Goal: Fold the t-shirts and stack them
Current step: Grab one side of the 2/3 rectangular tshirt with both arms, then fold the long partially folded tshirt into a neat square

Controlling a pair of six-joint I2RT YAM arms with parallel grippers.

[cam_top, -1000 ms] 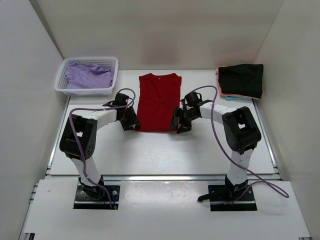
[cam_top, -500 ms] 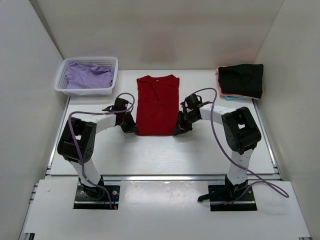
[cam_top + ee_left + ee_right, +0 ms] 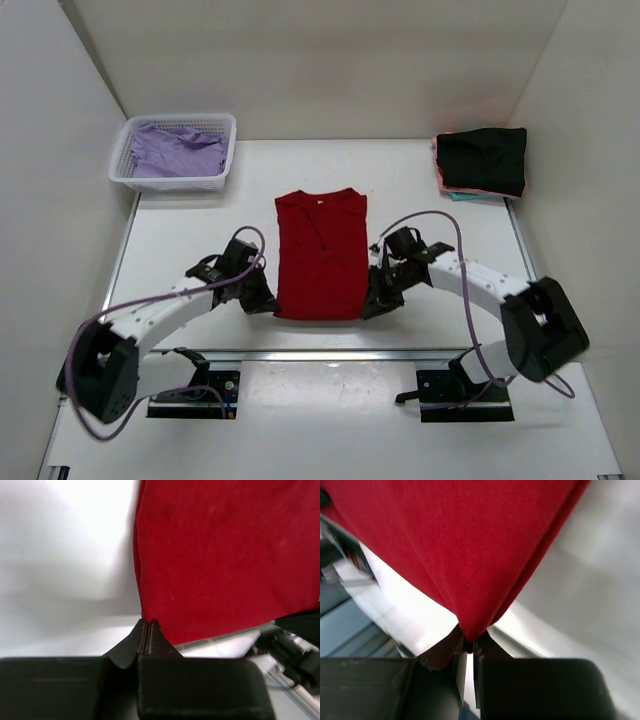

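Observation:
A deep red t-shirt [image 3: 320,255], folded into a long strip, lies on the table near the front edge with its collar pointing away. My left gripper [image 3: 270,303] is shut on its near left corner [image 3: 146,617]. My right gripper [image 3: 372,305] is shut on the near right corner [image 3: 469,635]. A lavender t-shirt [image 3: 178,150] lies crumpled in the white basket [image 3: 222,125] at the back left. A folded black t-shirt [image 3: 484,160] tops a stack at the back right, with pink and teal edges showing beneath it.
The metal rail along the table's front edge [image 3: 330,354] runs just on the near side of the two grippers. White walls close in the left, back and right sides.
Both grippers closed on the red shirt's near corners and dragged it toward the front edge. Both arms have stretched out low and wide.

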